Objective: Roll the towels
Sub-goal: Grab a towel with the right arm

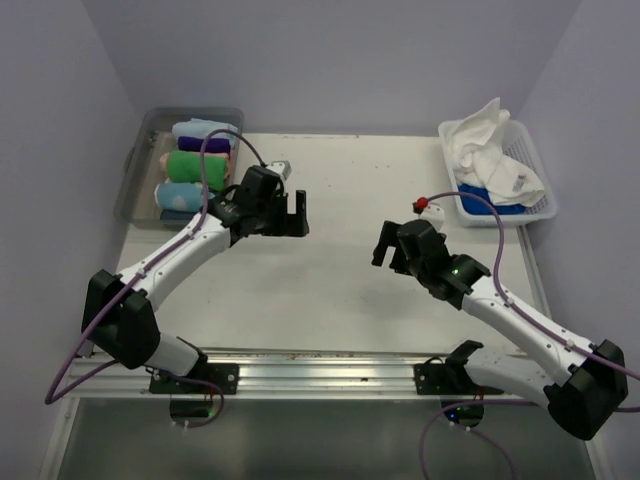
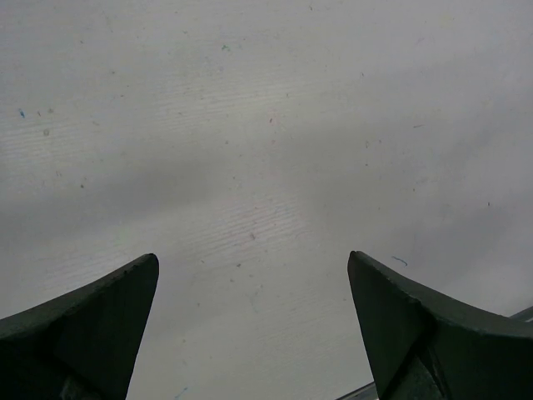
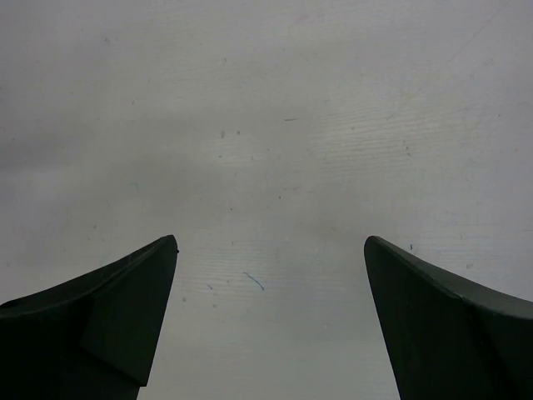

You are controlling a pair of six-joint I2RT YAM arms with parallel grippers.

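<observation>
Towels sit well apart from the right end effector (image 1: 395, 228), beyond it to its right: the white towel (image 1: 485, 145) lies over the royal blue towel (image 1: 495, 197) in a white basket (image 1: 541, 208). The right and the left end effector (image 1: 288, 212) hang over the counter (image 1: 340, 290), fingers wide apart, holding nothing.

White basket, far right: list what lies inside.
A crumpled white towel heaped over a royal blue towel; only the blue one's near edge shows. The basket floor is hidden.
</observation>
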